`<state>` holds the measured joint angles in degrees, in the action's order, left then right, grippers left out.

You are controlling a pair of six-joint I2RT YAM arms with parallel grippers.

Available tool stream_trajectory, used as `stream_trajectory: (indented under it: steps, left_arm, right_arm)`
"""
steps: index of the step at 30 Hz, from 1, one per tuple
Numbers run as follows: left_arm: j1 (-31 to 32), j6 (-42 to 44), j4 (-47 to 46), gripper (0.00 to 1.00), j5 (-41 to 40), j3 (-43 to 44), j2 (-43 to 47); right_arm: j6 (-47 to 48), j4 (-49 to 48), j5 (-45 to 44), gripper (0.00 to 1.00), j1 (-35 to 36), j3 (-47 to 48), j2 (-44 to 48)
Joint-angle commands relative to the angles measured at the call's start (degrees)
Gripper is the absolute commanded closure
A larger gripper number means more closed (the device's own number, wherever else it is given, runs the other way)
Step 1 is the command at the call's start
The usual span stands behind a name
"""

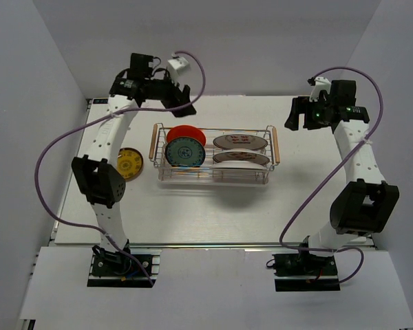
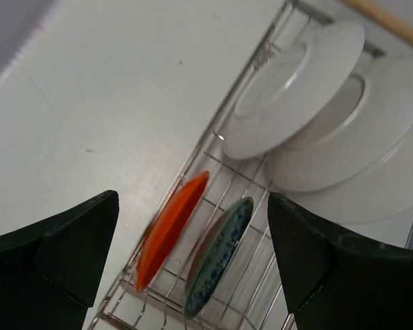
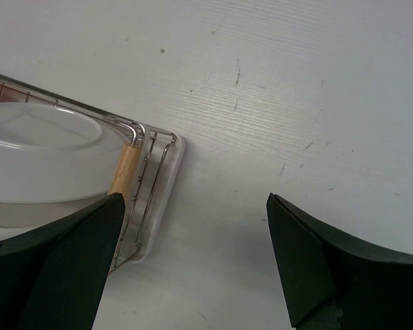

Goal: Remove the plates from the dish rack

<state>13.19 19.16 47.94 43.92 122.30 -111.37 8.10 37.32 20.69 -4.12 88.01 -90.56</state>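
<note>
hovering over the left end of the dish rack [image 1: 217, 176], my left gripper [image 2: 193, 203] is spread wide and empty. the red-orange plate [image 2: 171, 232] stands on edge right under the gap, its rim line running away from me at a slight slant, so i judge my fingers straddle its thin side. the teal plate [image 2: 219, 256] stands just beside it. my right gripper [image 3: 195, 199], also spread and empty, hovers to the right of the wooden handle [image 3: 126, 170], nearer the white plates [image 1: 241, 142].

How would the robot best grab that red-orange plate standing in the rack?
Probably by its upper rim, coming down from above. The red-orange plate stands on edge in the dish rack, with the teal plate close beside it, so only the top edge is free.
</note>
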Motion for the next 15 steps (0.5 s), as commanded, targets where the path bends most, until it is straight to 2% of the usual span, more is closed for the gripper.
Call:
stream_trajectory:
  steps: [1,7,15]
  left_arm:
    - [1.57,16.77,14.27,0.02,-0.76,1.37,0.63]
    - [4.47,23.46,14.28,0.02,-6.04,-5.14,2.21]
    - [5.0,26.98,15.69,0.11,-8.23,-7.16,-0.25]
  right_arm:
    - [2.54,2.75,-1.96,0.11,-0.01,4.19,-1.98]
    - [2.54,5.82,-2.76,0.11,-0.1,7.44,-6.72]
    - [2.19,7.68,-5.74,0.11,-0.01,9.38,-10.16]
